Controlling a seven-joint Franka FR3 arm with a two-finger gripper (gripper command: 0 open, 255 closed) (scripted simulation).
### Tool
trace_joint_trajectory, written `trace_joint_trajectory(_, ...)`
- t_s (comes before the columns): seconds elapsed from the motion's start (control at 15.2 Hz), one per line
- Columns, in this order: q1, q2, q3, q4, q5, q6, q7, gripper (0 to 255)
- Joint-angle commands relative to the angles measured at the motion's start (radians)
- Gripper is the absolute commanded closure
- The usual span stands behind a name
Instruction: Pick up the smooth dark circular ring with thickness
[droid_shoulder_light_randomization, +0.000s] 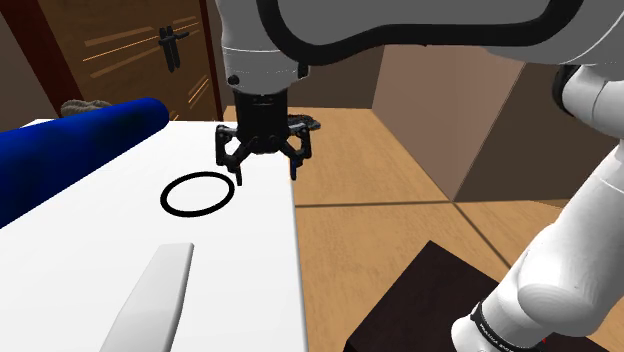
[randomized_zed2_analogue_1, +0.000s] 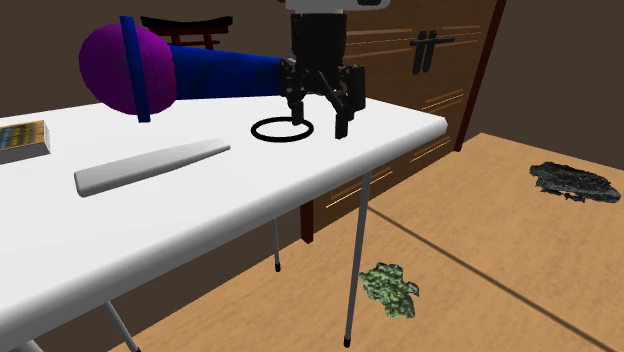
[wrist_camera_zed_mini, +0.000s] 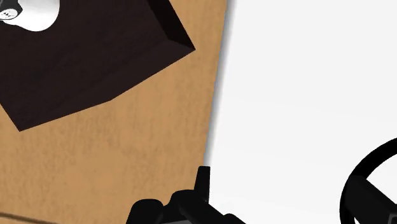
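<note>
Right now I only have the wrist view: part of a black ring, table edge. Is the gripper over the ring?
Observer: Not centred. In the shoulder view the gripper hangs beside the ring, toward the edge of the table.
Operator: Fingers open?
Observer: Yes, apart, nothing between them.
Operator: Anything close by?
Observer: A big blue cylinder lies behind the ring in the second exterior view.
</note>
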Motion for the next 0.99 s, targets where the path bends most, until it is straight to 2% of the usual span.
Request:
trace_joint_trajectory(0.0, 0.044, 0.135, 0.028, 0.144, -0.095, -0.041, 0.122, 0)
trace_joint_trajectory(0.2, 0.154, 0.322, 0.020, 0.373, -0.222, -0.125, 0.254, 0)
trace_joint_trajectory(0.26, 0.164, 0.329, 0.013, 0.385, -0.225, -0.130, 0.257, 0)
trace_joint_trajectory(0.73, 0.127, 0.291, 0.011, 0.230, -0.201, -0.007, 0.254, 0)
trace_joint_trajectory(0.86, 0.127, 0.291, 0.011, 0.230, -0.201, -0.007, 0.254, 0)
trace_joint_trajectory(0.92, 0.126, 0.289, 0.012, 0.227, -0.199, -0.006, 0.254, 255)
